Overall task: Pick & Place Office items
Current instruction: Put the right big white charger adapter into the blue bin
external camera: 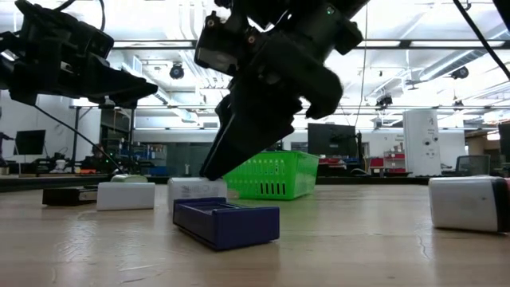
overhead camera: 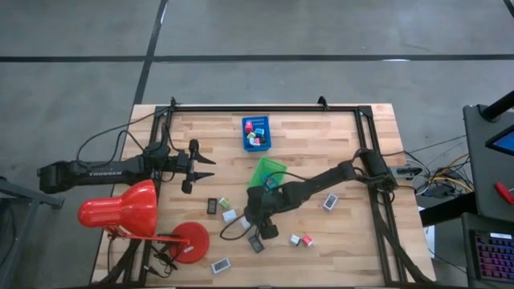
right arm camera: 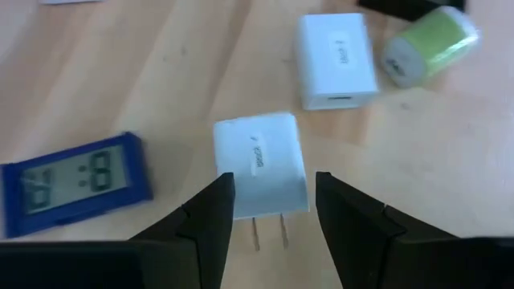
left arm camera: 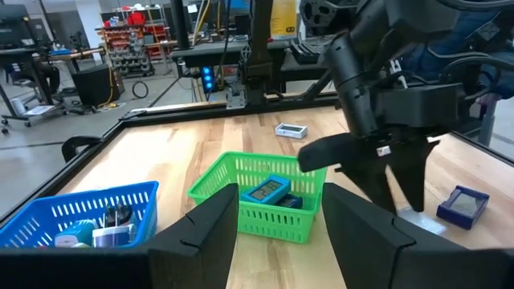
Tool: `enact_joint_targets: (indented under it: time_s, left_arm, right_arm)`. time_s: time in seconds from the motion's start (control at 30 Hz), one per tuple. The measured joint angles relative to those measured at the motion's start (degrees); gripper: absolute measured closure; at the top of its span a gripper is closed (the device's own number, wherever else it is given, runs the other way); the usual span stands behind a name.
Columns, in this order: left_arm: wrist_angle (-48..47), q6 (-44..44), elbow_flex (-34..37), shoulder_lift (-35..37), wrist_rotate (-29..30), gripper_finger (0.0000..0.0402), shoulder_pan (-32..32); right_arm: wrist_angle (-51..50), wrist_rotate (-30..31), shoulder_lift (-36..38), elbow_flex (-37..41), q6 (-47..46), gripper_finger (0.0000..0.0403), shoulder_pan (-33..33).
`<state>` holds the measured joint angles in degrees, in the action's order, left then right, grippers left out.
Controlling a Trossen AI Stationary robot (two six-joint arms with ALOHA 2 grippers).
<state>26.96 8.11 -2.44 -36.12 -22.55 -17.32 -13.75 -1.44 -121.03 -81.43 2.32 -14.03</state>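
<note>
Right wrist view: the right claw (right arm camera: pixel 269 213) hangs low over the wooden worktop (right arm camera: pixel 450 144), its two dark fingers (right arm camera: pixel 213 213) parted on either side of a white plug adapter (right arm camera: pixel 261 164) whose two metal prongs point back toward the camera. The fingers flank the adapter without visibly pressing it; nothing is lifted. Just beside it lies a blue digital clock (right arm camera: pixel 76 185), face up. A little farther on sit a second white adapter (right arm camera: pixel 337 50) and a small green cylinder-shaped piece (right arm camera: pixel 430 44), nearly touching each other.

From table height, the same blue clock (external camera: pixel 227 222) lies nearest the lens, with the right arm's dark wrist towering over it and a white block (external camera: pixel 470 203) off to one side.

From overhead, the right claw (overhead camera: pixel 259 218) works near the middle of the worktop (overhead camera: pixel 337 257), among scattered small items: a pair of white and pink-red cubes (overhead camera: pixel 300 239), a flat clock (overhead camera: pixel 330 201) and another (overhead camera: pixel 220 264) near the front edge. The green tray (overhead camera: pixel 267 171) sits just behind the arm, holding a blue clock (left arm camera: pixel 265 189); the blue tray (overhead camera: pixel 256 133), farther back, carries several pieces. The left claw (overhead camera: pixel 207 167) waits above the worktop's left side, fingers spread and empty, near a red desk lamp (overhead camera: pixel 128 210).
</note>
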Motion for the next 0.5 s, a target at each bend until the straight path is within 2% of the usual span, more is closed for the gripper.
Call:
enact_joint_targets:
  time_s: [0.27, 0.5]
  left_arm:
    - [0.0, 0.0, 0.0, 0.0, 0.0, 0.0217, 0.0]
    - [0.0, 0.0, 0.0, 0.0, 0.0, 0.0217, 0.0]
  right_arm:
    - [-0.1, 1.5, -0.1, 0.0, 1.1, 0.0226, 0.3]
    - [-1.5, 1.6, -0.3, -0.4, 1.0, 0.0197, 0.3]
